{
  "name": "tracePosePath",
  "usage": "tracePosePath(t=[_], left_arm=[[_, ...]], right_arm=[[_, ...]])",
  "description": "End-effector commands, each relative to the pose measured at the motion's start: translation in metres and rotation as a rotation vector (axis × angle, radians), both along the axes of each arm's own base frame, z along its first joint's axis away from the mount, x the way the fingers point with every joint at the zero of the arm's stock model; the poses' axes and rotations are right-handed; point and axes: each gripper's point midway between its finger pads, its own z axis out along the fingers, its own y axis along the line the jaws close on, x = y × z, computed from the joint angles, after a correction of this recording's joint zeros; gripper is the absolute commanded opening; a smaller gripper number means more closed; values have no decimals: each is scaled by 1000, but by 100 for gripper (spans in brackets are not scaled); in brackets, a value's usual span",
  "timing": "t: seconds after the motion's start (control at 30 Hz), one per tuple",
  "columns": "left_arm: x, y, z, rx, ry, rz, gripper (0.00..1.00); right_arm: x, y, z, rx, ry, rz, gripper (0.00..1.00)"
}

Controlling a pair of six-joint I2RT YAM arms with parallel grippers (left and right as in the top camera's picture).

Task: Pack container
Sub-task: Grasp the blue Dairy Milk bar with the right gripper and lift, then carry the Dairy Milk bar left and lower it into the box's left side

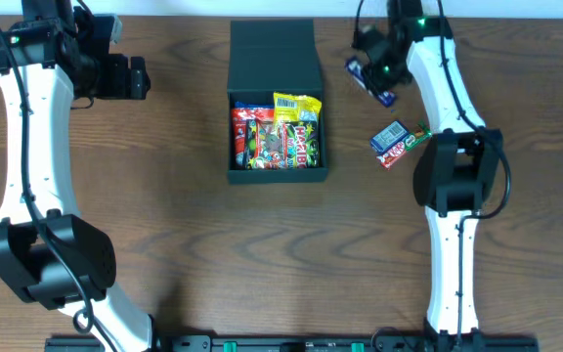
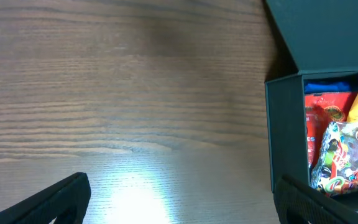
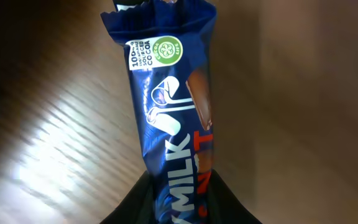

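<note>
The container (image 1: pixel 275 59), a dark charcoal-green box with its flap lid open to the rear, stands at the table's middle back and holds several bright snack packets (image 1: pixel 277 135). It also shows in the left wrist view (image 2: pixel 284 130) at the right. My right gripper (image 1: pixel 377 80) is shut on a blue chocolate bar (image 3: pixel 173 112), held above the table just right of the box. My left gripper (image 2: pixel 179 205) is open and empty over bare wood left of the box; in the overhead view it (image 1: pixel 137 78) is at the far left back.
Two loose snack packets (image 1: pixel 396 143), one blue and one red, lie on the table right of the box, beside my right arm. The brown wooden table (image 1: pixel 203 254) stretches to the front.
</note>
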Motion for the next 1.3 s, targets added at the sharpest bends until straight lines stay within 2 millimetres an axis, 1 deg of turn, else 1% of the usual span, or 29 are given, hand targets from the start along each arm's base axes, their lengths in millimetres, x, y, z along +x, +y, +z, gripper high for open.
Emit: tracePosePath(t=[0.0,0.1,0.17,0.23,0.33,0.43,0.47,0.53,0.63,0.7,0.73,0.77,0.83,0.9,1.0,1.13,1.27], left_arm=[[2,2,-2,8,-2,-7,95],[4,2,-1,11,-10,-10,95],[5,2,-1,13,-15,-10,95],[6,3,-1,14,-19,-10,95],[6,6,-1,33,-17,-1,95],[5,8,-1,45,-15,5,95],[5,9,-2,50,-14,7,95],[6,10,-2,53,-14,9,95],[7,10,-1,54,-20,9,95],[8,10,-1,55,-24,9,96],[8,11,0,55,-27,9,95],[8,11,0,55,-28,10,95],[9,11,0,55,-30,10,95],[10,10,0,53,-33,9,95],[10,10,1,53,-35,10,95],[10,10,1,52,-36,12,95],[10,10,1,48,-35,19,95]], right_arm=[[9,25,40,72,-73,5,18],[6,42,80,101,-130,34,18],[0,56,104,117,-157,38,18],[-10,69,124,129,-171,50,18],[-29,93,145,153,-164,49,19],[-48,119,153,186,-127,18,18],[-57,132,152,198,-98,0,17],[-73,151,148,206,-52,-11,16],[-101,188,141,209,15,1,18],[-112,204,138,217,44,-15,18],[-122,215,133,222,75,-43,18],[-127,221,129,224,96,-66,18],[-135,228,122,225,137,-118,16],[-144,233,110,220,185,-182,17],[-152,238,96,211,240,-265,17],[-160,244,78,200,287,-340,16],[-163,256,62,212,301,-389,15]])
